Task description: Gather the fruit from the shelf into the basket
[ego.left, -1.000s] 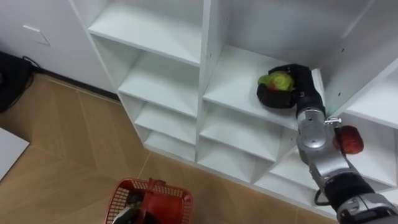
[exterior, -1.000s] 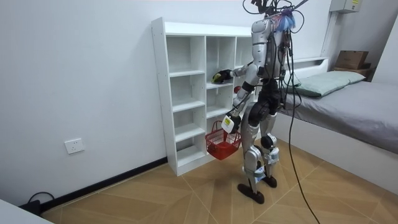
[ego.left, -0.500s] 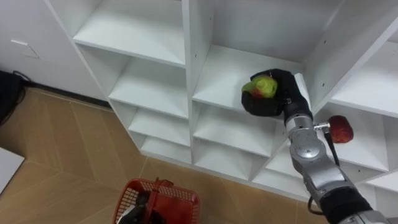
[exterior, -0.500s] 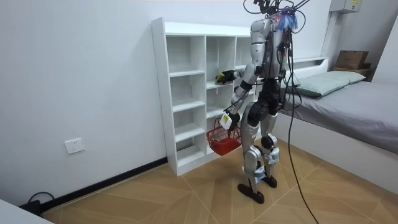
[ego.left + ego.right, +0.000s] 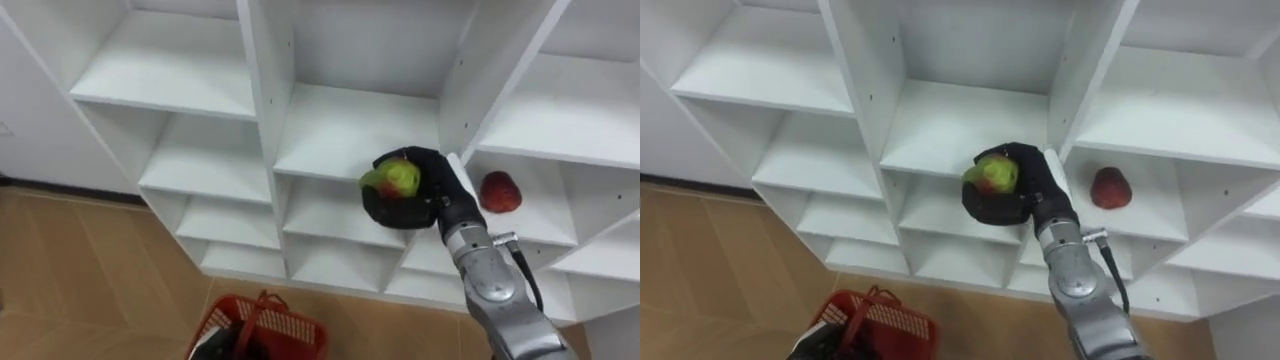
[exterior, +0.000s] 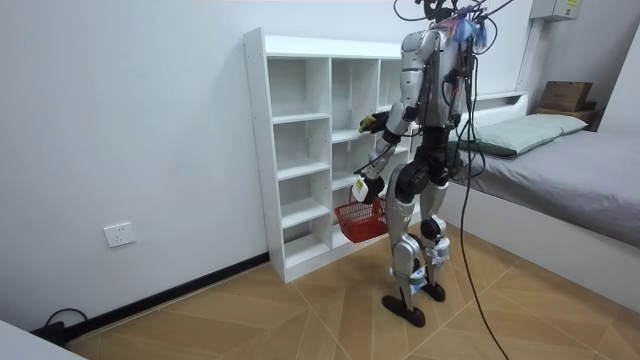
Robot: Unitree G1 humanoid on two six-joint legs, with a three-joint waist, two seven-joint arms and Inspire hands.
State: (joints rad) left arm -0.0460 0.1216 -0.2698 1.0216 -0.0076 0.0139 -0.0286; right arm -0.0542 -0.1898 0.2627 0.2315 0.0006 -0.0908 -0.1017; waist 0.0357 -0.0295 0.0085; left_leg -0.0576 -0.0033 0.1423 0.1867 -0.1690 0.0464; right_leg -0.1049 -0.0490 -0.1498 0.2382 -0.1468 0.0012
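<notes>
My right hand is shut on a green apple with a red blush, held just in front of the edge of the middle compartment's shelf in the white closet; the same hand and apple appear in the right eye view. A red fruit lies on the shelf one compartment to the right. Low in the left eye view hangs a red wire basket, with my left hand curled on its handle at hip height. I stand facing the closet.
The closet's other compartments hold nothing visible. A bed stands close behind me at the room view's right. Wooden floor stretches open to the room view's left, with a wall socket low on the wall.
My right hand has drawn the apple out of the compartment to the shelf's front edge. The head camera has shifted, and the basket has risen a little beside my hip.
</notes>
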